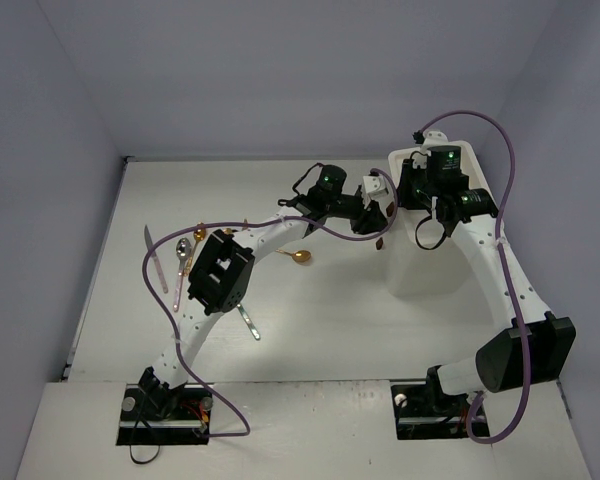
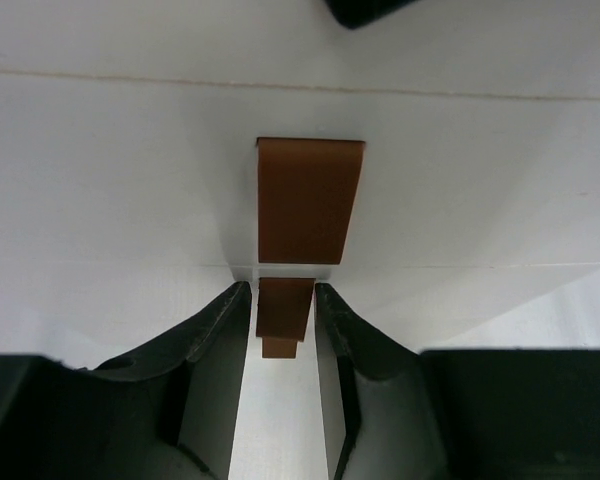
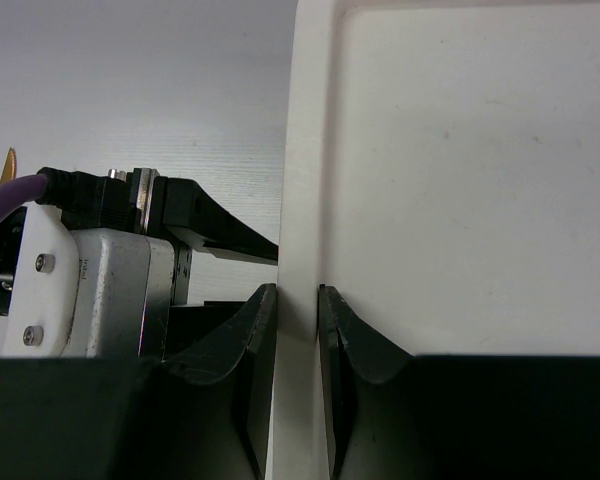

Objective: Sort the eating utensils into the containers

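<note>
Left claw point(image 2: 283, 292) had its fingers set close on either side of the middle drawer's brown handle point(image 2: 285, 312) — whether it truly pinched could not be told. Right claw point(image 3: 292, 293) was clenched on the rim of the white drawer unit point(image 3: 310, 150), while the utensils point(image 1: 184, 250) lay scattered on the table point(image 1: 320, 320) — well apart to the left.

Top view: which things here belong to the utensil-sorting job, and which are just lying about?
Job:
- silver knife, silver spoon, gold spoon
- drawer unit, brown drawer handle
- left gripper around that handle
- right gripper clamped on the unit's rim

Not job:
- purple cable
- enclosure wall
</note>
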{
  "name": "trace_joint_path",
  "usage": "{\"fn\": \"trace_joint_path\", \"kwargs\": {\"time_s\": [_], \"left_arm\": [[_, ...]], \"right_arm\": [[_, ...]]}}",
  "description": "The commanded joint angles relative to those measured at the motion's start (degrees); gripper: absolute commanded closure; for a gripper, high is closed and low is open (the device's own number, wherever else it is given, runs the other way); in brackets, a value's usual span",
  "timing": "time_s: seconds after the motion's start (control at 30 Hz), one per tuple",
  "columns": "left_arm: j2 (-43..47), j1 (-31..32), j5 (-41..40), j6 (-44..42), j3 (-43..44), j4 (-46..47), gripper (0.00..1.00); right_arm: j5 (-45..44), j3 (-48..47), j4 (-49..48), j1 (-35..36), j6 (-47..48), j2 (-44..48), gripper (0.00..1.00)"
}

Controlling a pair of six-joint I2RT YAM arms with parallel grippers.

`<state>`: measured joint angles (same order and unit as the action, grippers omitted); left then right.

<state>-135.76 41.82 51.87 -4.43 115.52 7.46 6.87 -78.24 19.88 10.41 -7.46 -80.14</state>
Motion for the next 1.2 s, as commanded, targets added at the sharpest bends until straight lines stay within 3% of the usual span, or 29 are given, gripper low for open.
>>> {"fn": "trace_joint_path", "kwargs": {"time_s": [0.0,0.3,0.5,0.63,1.17], "left_arm": [[1.69,-0.07,1.19,-0.54,1.70,4.32,0.65],[0.97,-0.10,0.32,-0.28,2.20,4.32,0.62],[0.44,-0.10,0.90,0.19,2.60,4.34,0.78],[1.36,-0.16,0.60,-0.13,2.10,4.32,1.00],[11.48,-5.05,-1.00,-3.18,-12.21,4.32,1.00]], "right_arm": [[5.87,-1.22,-3.18,0.81,-1.96,-0.55,1.00],[5.87,-1.04,-3.27,0.75,-1.94,-0.63,1.00],[6.02,-1.24,-3.29,0.81,-1.92,-0.98,1.00],[4.95,-1.55,-3.36,0.83,-1.76,-0.82,1.00],[-2.58,-1.15,-3.34,-2.19,-1.01,-0.32,1.00]]}}
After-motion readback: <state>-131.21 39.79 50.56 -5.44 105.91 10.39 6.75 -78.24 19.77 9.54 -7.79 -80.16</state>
